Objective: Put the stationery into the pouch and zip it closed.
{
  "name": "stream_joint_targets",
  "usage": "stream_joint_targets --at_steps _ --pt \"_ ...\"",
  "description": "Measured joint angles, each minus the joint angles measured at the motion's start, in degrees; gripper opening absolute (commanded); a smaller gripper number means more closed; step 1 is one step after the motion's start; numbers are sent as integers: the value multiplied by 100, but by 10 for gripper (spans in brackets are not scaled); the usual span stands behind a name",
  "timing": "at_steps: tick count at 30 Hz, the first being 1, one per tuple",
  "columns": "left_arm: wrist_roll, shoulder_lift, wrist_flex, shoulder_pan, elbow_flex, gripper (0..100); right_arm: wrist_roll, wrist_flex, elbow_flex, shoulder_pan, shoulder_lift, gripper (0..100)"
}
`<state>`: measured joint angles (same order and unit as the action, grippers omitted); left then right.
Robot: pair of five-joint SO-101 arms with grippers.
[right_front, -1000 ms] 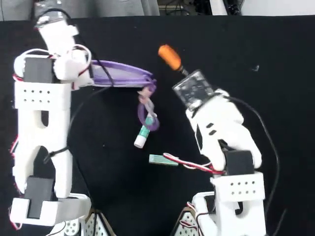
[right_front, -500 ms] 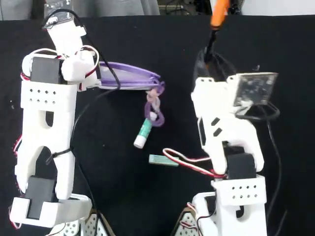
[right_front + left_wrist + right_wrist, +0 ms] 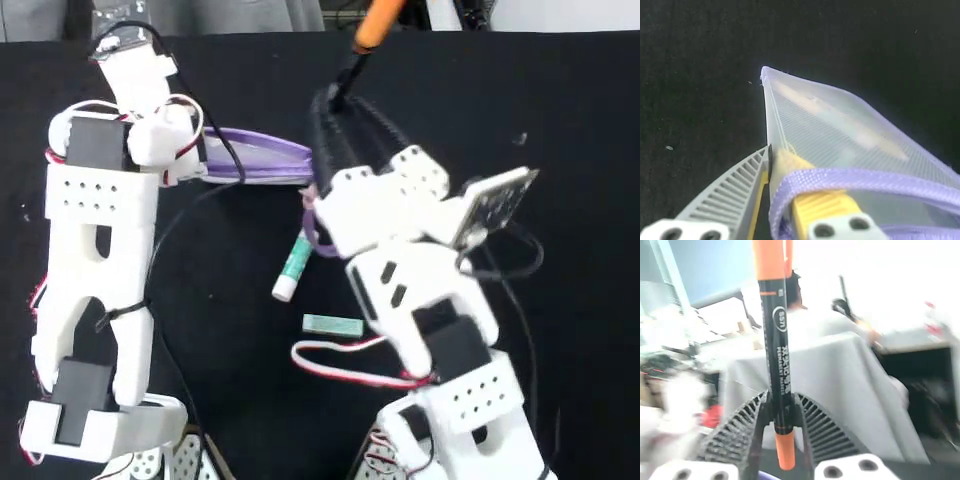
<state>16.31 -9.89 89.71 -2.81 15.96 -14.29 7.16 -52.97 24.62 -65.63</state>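
The clear pouch [image 3: 255, 157] with purple trim is held at its edge by my left gripper [image 3: 190, 160], whose fingers are shut on the pouch [image 3: 840, 135]. My right gripper [image 3: 335, 110] is raised beside the pouch's open end, shut on an orange-and-black marker [image 3: 368, 38] that points upward; the marker [image 3: 774, 330] stands between the ribbed fingers [image 3: 742, 432]. A white and green glue stick [image 3: 291, 268] lies on the black table below the pouch's purple strap [image 3: 312, 228]. A pale green eraser [image 3: 332, 325] lies nearer the front.
The black table [image 3: 560, 150] is open at the right and back. Both arm bases stand at the front edge. A red and white cable [image 3: 340, 365] loops from the right arm near the eraser.
The right arm has lifted the marker upright and swung left toward the pouch's open end. The pouch and its strap shifted slightly. The left arm barely moved.
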Motion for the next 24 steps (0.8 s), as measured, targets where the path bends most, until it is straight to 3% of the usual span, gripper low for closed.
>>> stream_joint_targets --at_steps 8,24 --pt "0 0 -141 -105 -105 29 97 -1741 -1248 448 -466 11" --pt "0 0 -141 44 -114 29 114 -2971 -1952 642 782 11"
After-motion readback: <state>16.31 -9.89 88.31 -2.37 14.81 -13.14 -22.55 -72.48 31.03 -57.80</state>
